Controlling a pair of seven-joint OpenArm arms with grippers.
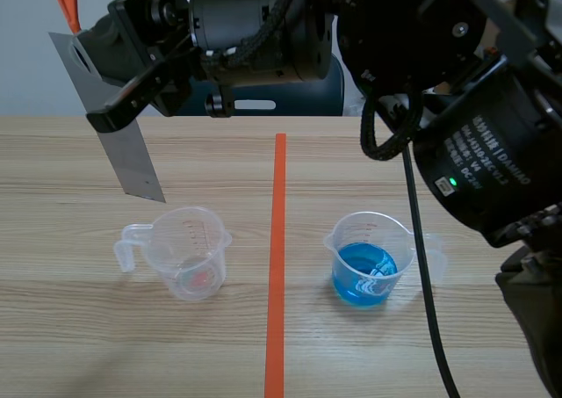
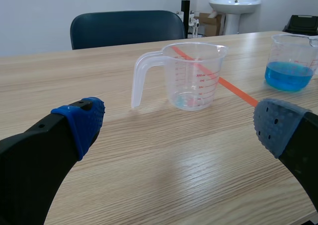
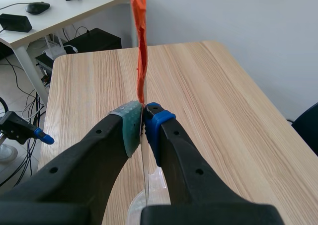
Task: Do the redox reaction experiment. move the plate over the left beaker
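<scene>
My right gripper (image 3: 144,120) is clenched on the metal plate (image 1: 123,143), high on the handle side of the left beaker (image 1: 189,253). I'd slide it over the mouth without swinging. Its long axis stands steep, orange-taped end up, lower end toward that beaker. Left gripper (image 2: 179,123) sits released, facing it.

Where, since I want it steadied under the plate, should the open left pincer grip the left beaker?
Likely by the handle, coming in low from the left: it juts out sideways from the beaker, away from the orange line, while the plate in the right pincer hangs close above.
</scene>
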